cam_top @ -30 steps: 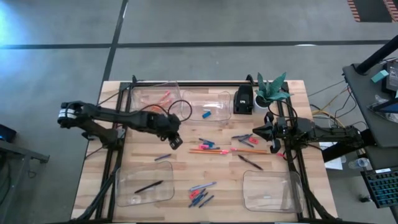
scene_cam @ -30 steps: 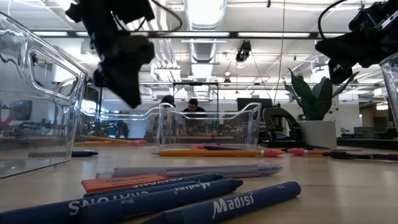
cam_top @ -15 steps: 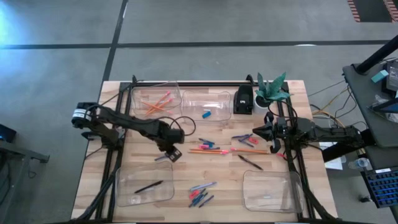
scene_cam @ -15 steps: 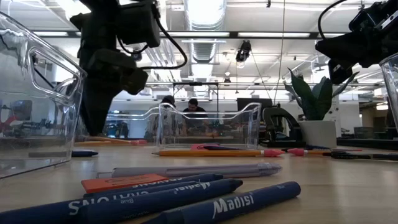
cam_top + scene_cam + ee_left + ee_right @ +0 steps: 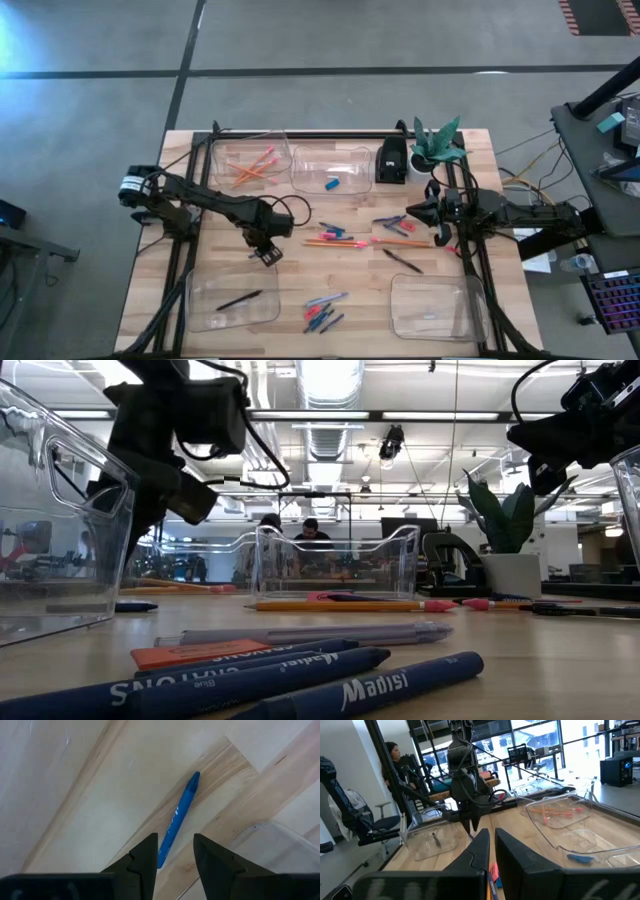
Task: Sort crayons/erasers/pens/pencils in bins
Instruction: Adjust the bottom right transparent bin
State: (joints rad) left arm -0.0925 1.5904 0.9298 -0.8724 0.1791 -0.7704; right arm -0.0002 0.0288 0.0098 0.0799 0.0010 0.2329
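One blue crayon (image 5: 178, 821) lay alone on the pale wood tabletop (image 5: 290, 265), and we had the left tool (image 5: 174, 854) poised straight above it, its two dark fingers (image 5: 146, 856) standing apart with the crayon's lower end showing in the gap between them. Nothing was held. Seen from above, this left tool (image 5: 268, 250) hovered just beside the far rim of the near-left bin (image 5: 232, 297), a clear tub with one dark pen (image 5: 238, 299) lying in it.

We judged the step in hand to be picking up that crayon. To do it well, we thought the fingers should come down around the middle of the stick, not its end, since a grip near the tip would likely let it swing or slip. The crayon lay slantwise to the gap, so a small wrist turn to bring the fingers square across it seemed wise before closing. A corner of the clear bin (image 5: 280, 845) sat close by in the wrist view, and we would have kept the descent clear of that rim.

Relative to the near-left bin, a second bin (image 5: 252, 158) at the far end held the orange pencils (image 5: 250, 166), one beside that (image 5: 332, 170) held a blue eraser (image 5: 332, 184), and more pens, pencils and crayons (image 5: 322, 316) lay scattered toward the right. The right tool (image 5: 412, 214) waited at the tabletop's right edge, fingers pressed together on nothing.
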